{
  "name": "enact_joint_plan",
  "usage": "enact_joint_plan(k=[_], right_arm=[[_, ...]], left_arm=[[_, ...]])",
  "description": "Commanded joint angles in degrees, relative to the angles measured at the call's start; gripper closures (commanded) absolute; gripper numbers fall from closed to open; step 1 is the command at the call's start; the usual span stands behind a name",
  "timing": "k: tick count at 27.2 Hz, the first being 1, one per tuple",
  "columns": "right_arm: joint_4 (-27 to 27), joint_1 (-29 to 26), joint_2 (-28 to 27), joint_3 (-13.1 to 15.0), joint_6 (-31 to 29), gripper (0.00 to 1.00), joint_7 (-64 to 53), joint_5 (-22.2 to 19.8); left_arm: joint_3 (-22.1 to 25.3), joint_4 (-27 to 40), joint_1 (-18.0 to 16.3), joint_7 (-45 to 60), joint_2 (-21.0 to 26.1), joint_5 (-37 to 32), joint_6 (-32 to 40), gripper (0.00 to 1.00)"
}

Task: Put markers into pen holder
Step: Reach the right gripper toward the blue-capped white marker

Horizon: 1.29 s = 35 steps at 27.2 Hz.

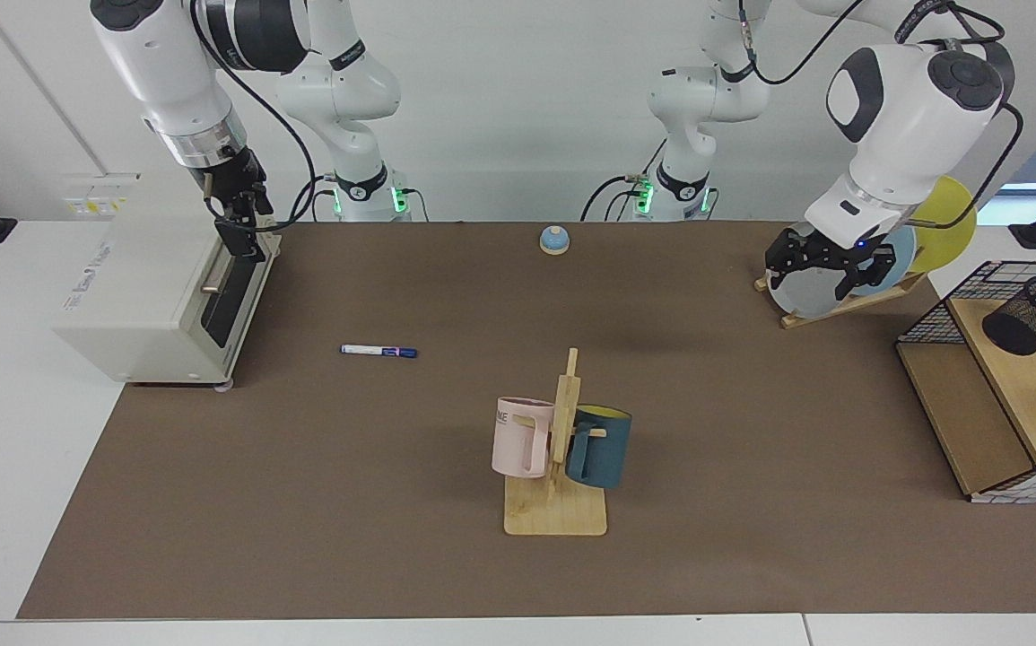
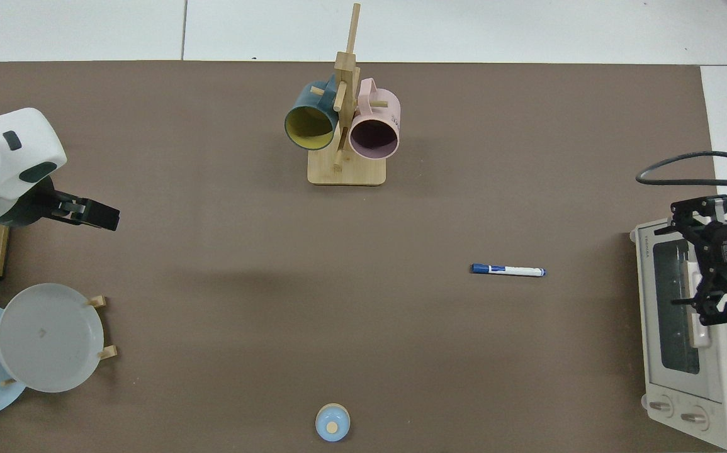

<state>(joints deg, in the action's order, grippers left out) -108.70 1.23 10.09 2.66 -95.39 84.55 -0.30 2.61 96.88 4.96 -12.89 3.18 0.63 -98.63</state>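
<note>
While the marker [image 1: 378, 351] lies flat on the brown mat [image 1: 446, 556] of the desk, left of centre in the facing view, no pincer is touching it. Its long axis runs left to right, and it sits well apart from the toaster oven [image 1: 154, 301] at far left.

Pen holder [image 1: 1034, 315]: black mesh cup, tilted, resting on the wooden top of the wire shelf [image 1: 1002, 395] at the right edge. Nothing shows inside it.

Mugs: a pink mug [image 1: 520, 437] and a dark blue mug [image 1: 599, 446] hang on a wooden rack [image 1: 557, 513] near the desk's front centre. In the top view both mug mouths look empty.

Right pincer [image 1: 239, 235]: hanging above the oven's top front edge, pointing down. Its fingers are apart.

Left pincer [image 1: 827, 266]: in front of the plate rack [image 1: 840, 305] at far right, fingers apart, holding nothing. In the top view it appears at the left edge [image 2: 89, 214].

Plate rack: holds a grey plate [image 1: 800, 289], a light blue plate and a yellow plate [image 1: 953, 211], upright.

A small blue bell [image 1: 554, 240] sits at the far centre.
</note>
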Motion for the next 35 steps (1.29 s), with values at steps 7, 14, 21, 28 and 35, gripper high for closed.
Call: enact_joint_plan(k=[7,14,21,28,35], right_arm=[[-7.8,0.2,-2.8,-0.4,-10.1,0.00,5.9,5.1],[-8.0,1.5,-10.6,-0.5,-17.1,0.00,5.8,6.7],[-9.9,2.2,-12.6,-0.5,-20.2,0.00,7.0,7.7],[-15.0,2.0,-13.5,-0.5,-27.4,0.00,5.5,7.7],[-17.0,2.3,-14.8,-0.5,-29.7,0.00,4.7,9.4]], left_arm=[[0.3,1.5,0.0,-0.9,-0.9,-0.2,-1.3,0.00],[0.3,1.6,-0.1,-0.9,-0.7,-0.2,-1.3,0.00],[0.3,1.7,-0.6,-1.0,-0.6,-0.1,-0.1,0.00],[0.3,1.7,-1.3,-2.8,-0.6,-0.1,-0.3,0.00],[0.3,2.2,-1.4,-2.8,-0.8,-0.1,-0.7,0.00]])
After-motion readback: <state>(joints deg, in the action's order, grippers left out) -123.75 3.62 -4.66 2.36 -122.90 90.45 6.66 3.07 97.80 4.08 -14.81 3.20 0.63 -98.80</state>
